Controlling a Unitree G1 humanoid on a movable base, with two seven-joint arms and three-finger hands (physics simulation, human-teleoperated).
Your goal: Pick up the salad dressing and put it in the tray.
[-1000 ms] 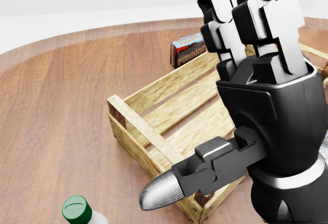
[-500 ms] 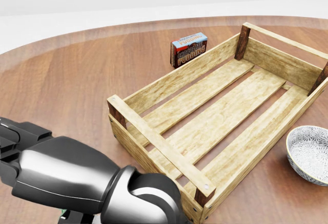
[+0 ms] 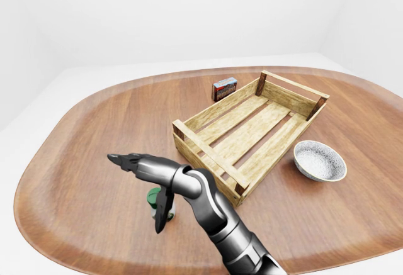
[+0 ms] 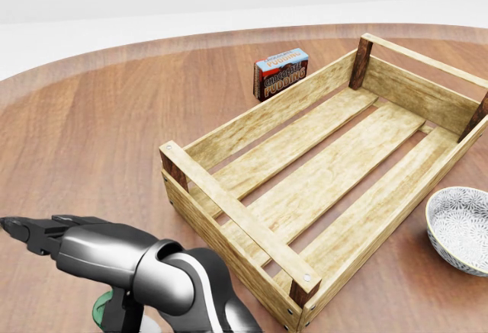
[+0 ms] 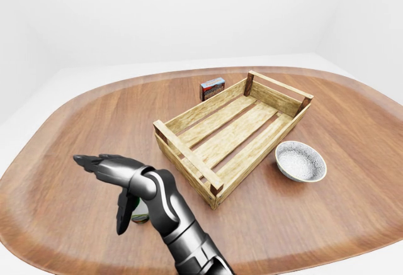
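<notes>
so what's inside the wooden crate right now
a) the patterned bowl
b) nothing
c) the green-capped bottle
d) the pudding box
b, the crate shows only its bare slats; the bottle stands on the table by the robot hand, the pudding box sits outside the crate's far wall and the bowl lies on the table to the crate's right in the left-eye view.

Chocolate pudding box [image 4: 281, 72] upright on round wooden table [image 3: 94, 136], patterned grey bowl [image 3: 320, 160] at right
</notes>
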